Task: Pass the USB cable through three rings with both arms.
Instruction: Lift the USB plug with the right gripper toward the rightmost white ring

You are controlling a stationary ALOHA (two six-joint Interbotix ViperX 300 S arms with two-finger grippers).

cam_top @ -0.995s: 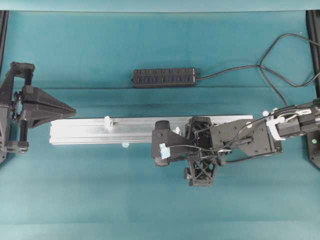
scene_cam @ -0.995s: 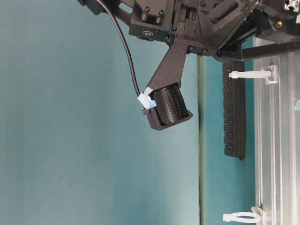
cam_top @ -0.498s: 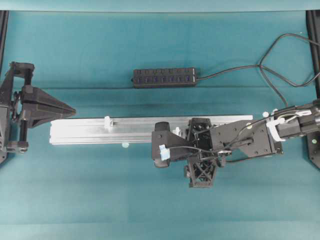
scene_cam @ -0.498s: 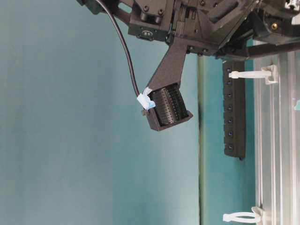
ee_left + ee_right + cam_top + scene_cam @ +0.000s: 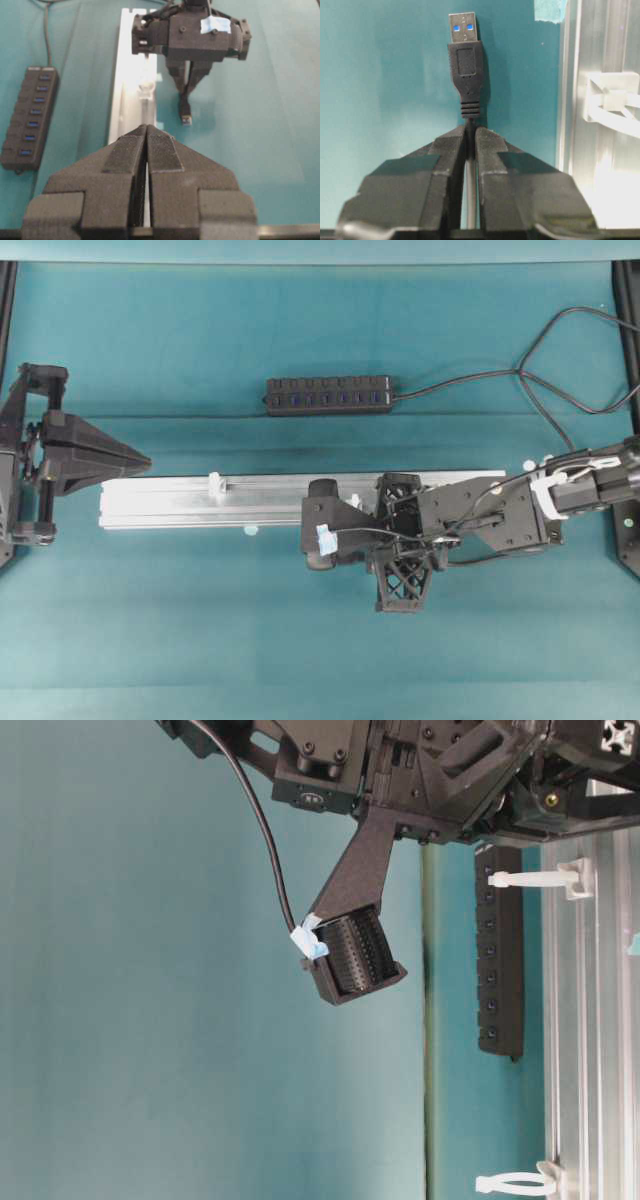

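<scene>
My right gripper [image 5: 471,131] is shut on the thin black USB cable just behind its plug [image 5: 465,65], which sticks out past the fingertips over the teal cloth. In the left wrist view the plug [image 5: 186,116] hangs below the right gripper [image 5: 188,87], beside the rail. One translucent white ring [image 5: 612,102] sits on the rail right of the plug. Other rings show in the overhead view [image 5: 214,483] and the table-level view [image 5: 530,878] [image 5: 515,1183]. My left gripper [image 5: 148,461] is shut and empty at the rail's left end.
The long silver rail [image 5: 200,502] lies across the middle of the teal cloth. A black multi-port hub [image 5: 328,395] with its thicker cord sits behind it. A pale blue tape tab [image 5: 549,9] is stuck by the rail. The right arm's body [image 5: 480,520] covers the rail's right half.
The right gripper's jaws have closed onto the USB cable behind the plug, and the right arm has shifted slightly. The left arm has stayed still.
</scene>
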